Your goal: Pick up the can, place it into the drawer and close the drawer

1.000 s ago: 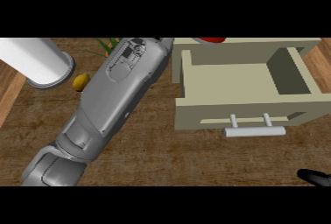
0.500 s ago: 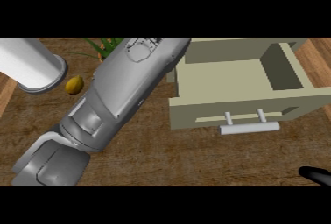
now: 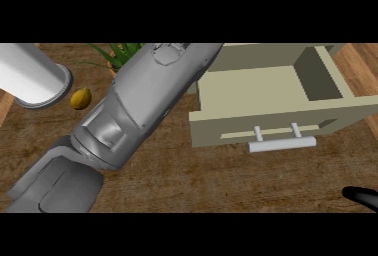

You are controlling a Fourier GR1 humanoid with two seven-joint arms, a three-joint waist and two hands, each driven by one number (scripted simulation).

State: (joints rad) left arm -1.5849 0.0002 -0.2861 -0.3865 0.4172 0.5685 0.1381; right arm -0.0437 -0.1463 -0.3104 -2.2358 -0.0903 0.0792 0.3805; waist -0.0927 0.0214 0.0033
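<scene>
Stretching past the view's top edge, the grey left forearm (image 3: pixel 140 105) leaves its hand unseen — the can shows nowhere, so any grip cannot be told — and risks clipping the open beige box-shaped drawer (image 3: pixel 251 95) in swinging across; the black right hand (image 3: pixel 362 196) barely shows, lower right.

You get even, bright light across the view, a pale sheen along the left forearm (image 3: pixel 140 100), soft shade on the inner walls of the open drawer (image 3: pixel 258 95), the wood surface (image 3: pixel 221 180) evenly lit.
</scene>
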